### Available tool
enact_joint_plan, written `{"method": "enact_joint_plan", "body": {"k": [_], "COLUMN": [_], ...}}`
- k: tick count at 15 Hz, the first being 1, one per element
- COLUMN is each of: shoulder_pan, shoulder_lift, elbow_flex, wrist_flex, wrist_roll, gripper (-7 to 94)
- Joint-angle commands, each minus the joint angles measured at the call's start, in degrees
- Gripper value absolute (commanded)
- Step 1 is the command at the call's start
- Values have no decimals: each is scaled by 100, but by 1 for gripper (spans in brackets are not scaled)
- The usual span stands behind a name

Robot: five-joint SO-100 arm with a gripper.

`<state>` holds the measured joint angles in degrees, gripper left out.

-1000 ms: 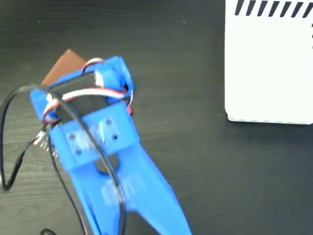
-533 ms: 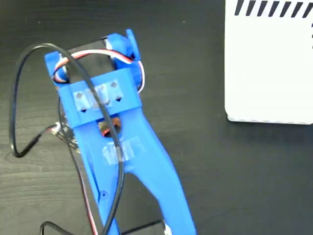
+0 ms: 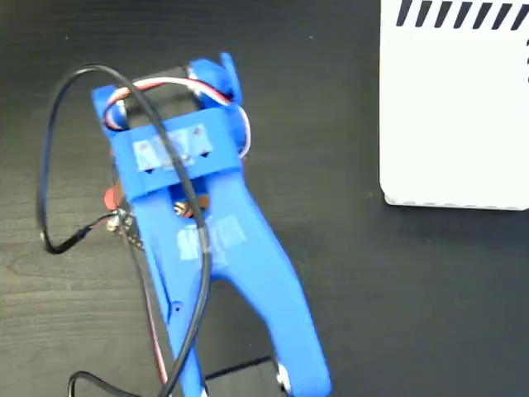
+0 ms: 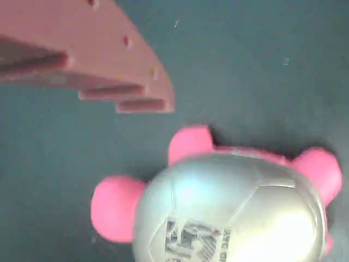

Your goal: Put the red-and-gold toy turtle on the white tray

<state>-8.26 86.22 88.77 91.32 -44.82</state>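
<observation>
Wrist view — red-and-gold toy turtle (image 4: 229, 210) just below gripper finger (image 4: 92, 54)

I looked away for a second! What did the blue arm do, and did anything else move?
The arm swung up the picture in the fixed view, its head now over the spot where a brown finger showed. It hides most of the turtle, which lies on the table, not gripped. The tray stayed put.

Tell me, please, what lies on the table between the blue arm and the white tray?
Nothing: in the fixed view, only bare dark table separates the blue arm from the white tray.
</observation>
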Motion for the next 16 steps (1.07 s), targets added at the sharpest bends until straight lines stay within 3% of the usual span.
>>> {"method": "enact_joint_plan", "body": {"k": [1,16], "shoulder_pan": [-88,-9], "shoulder_lift": [-18,-589], "elbow_flex": [9,932], "wrist_flex": [-70,-1187], "wrist_roll": [-70,-229], "gripper": [62,62]}}
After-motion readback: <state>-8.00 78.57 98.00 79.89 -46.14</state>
